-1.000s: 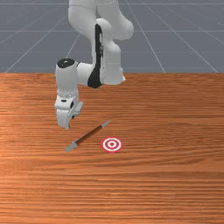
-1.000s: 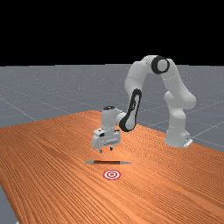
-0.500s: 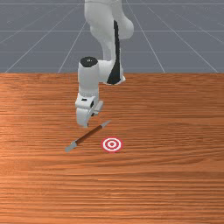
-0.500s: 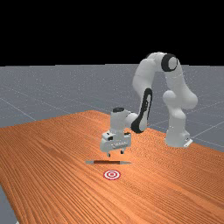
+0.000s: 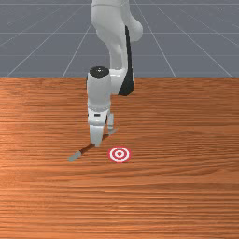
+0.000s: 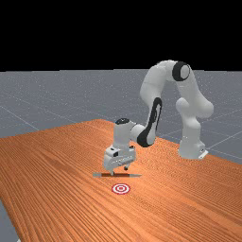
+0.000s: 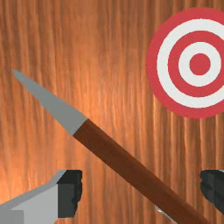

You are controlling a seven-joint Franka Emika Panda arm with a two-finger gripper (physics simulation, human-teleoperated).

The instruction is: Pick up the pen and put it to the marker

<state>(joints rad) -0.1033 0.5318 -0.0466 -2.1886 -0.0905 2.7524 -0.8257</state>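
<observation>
A: How does the gripper stand?

B: Wide apart. The 2 fingers straddle the pen in the wrist view, with a gap on both sides, and they hold nothing.

A: And the pen itself?

B: It lies on the table, near the fingertips, with the marker apart from it, toward the front view's right.

A: So what worries you?

B: The angle, mainly. The pen runs aslant to the line the fingers close along. If they shut like this, I expect 1 finger to push first and swing the pen round, or the pads to catch it crookedly.

A: Turn the hand a little first, then?

B: I'd say so. Depth matters too: too high, and the pads may pinch only the top of the round-looking barrel and let it roll out; too low, and a fingertip may jam on the wood.

A: And afterwards?

B: A skewed grip could let the pen swivel on the way to the marker, spoiling its placement.
</observation>
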